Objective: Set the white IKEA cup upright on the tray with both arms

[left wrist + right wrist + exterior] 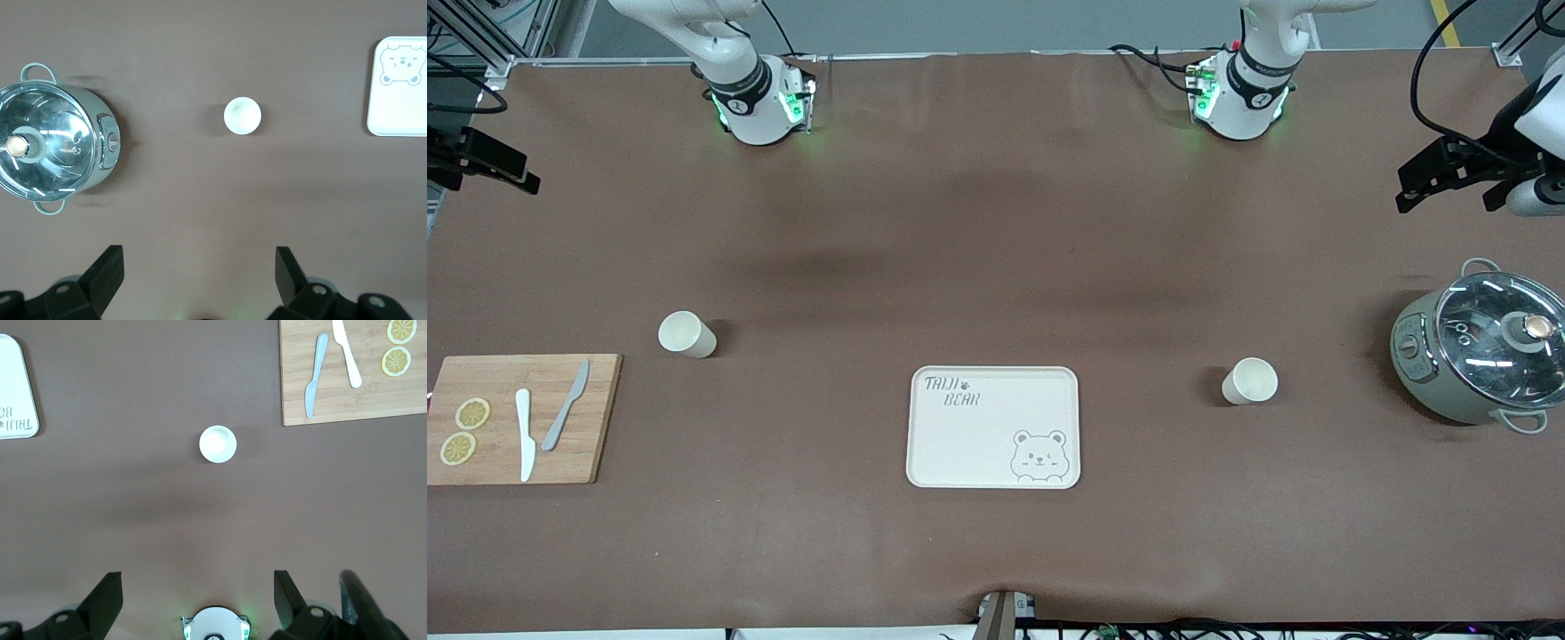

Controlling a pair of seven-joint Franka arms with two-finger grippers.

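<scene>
Tray (993, 428) flat mid-table, nothing on it; wrist views cut it off at edge. One cup (1249, 381) upright beside tray toward left arm's end, pot (1479, 356) past it. Second cup (687, 334) upright toward right arm's end, a bit farther from camera than tray, near board (523, 418) with knives, lemon slices. Left gripper (199, 280) high over table, fingers spread, holding nothing. Right gripper (198, 600) likewise spread, empty. Both grippers cut off at front view's edges.
</scene>
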